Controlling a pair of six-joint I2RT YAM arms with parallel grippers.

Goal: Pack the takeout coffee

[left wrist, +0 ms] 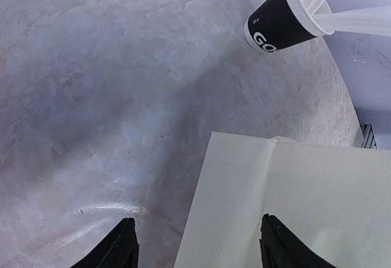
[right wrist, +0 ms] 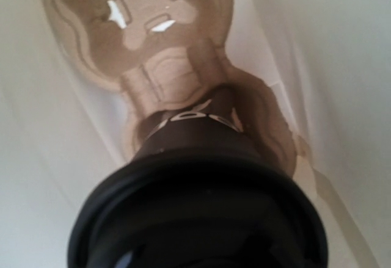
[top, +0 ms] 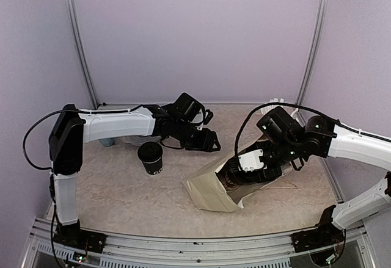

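The right pincer (top: 241, 169) reaches into the mouth of a paper bag (top: 211, 191) lying on its side near the desk's (top: 122, 201) near edge, right of centre. Inside, a lidded coffee cup (right wrist: 195, 219) points base-first at a cardboard carrier (right wrist: 140, 30). The lid hides the fingers, so a grip cannot be confirmed. The second coffee cup (top: 150, 157) stands upright left of centre, on the near-left side of the released left pincer (left wrist: 198, 249), the closer arm.

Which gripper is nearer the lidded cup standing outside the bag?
Left. The left gripper hovers right of that cup; the right gripper is farther, reaching into the paper bag.
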